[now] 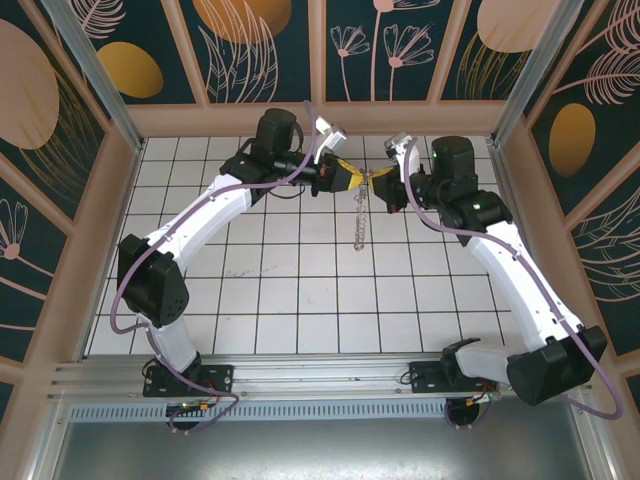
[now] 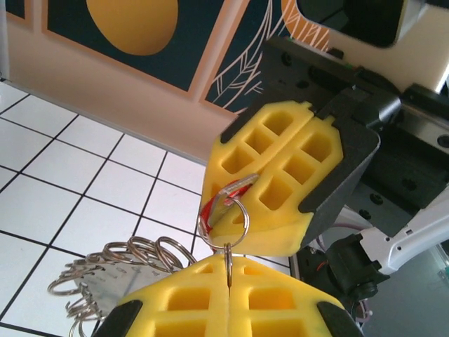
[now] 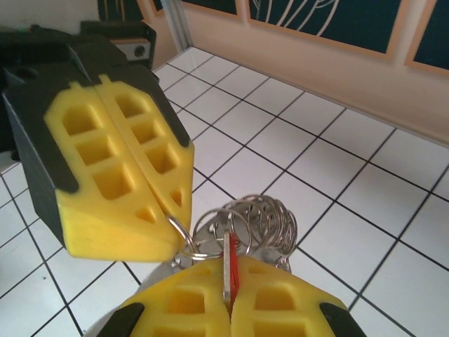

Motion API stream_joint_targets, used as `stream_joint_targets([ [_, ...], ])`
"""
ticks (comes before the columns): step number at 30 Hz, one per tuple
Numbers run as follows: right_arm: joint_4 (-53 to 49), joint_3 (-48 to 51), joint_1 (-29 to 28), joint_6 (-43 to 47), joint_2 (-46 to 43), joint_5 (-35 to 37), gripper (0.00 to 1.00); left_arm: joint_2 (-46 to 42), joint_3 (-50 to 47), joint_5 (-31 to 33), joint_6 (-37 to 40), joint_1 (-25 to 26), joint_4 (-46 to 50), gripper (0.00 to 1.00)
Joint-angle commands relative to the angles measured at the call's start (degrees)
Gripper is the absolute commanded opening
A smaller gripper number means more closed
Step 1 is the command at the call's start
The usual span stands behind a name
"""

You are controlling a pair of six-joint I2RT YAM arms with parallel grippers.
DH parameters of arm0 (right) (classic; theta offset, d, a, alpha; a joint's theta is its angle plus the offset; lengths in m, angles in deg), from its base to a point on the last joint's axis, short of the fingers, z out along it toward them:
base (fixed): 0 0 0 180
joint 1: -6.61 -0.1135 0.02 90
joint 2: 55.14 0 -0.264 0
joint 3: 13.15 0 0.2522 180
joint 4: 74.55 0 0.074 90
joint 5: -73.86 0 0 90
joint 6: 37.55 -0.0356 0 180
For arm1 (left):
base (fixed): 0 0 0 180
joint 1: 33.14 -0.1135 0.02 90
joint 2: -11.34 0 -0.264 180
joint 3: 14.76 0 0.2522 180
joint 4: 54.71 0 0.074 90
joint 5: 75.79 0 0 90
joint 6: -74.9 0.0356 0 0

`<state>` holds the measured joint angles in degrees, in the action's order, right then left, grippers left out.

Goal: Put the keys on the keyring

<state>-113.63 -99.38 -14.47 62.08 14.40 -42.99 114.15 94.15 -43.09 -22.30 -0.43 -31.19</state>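
From where I stand, the left gripper (image 1: 352,179) and right gripper (image 1: 380,182) are bright yellow foam with a grid of square pockets, backed in black, on white arms (image 1: 200,225) with black joints. The key (image 3: 232,270) shows red beside silver, and the keyring (image 2: 137,258) is shiny silver. The table (image 1: 300,290) is white tile ruled with dark lines, and the walls (image 1: 260,50) are deep teal with orange ovals and pale pink leaf outlines.
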Motion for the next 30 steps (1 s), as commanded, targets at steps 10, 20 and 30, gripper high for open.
stream_joint_targets([
  [10, 7.1, 8.3, 0.9, -6.0, -5.5, -1.9, 0.0, -2.0, -1.3, 0.8, -4.9, 0.1, -4.9, 0.0],
  [20, 6.9, 5.5, 1.0, -5.1, -4.2, 0.0, 0.0, -1.4, -1.2, -0.1, -5.2, 0.0, -5.2, 0.0],
  [30, 3.8, -6.3, 1.0, -2.5, 3.2, -1.5, 0.0, -1.0, -1.3, -1.5, -5.1, 0.1, -5.1, 0.0],
])
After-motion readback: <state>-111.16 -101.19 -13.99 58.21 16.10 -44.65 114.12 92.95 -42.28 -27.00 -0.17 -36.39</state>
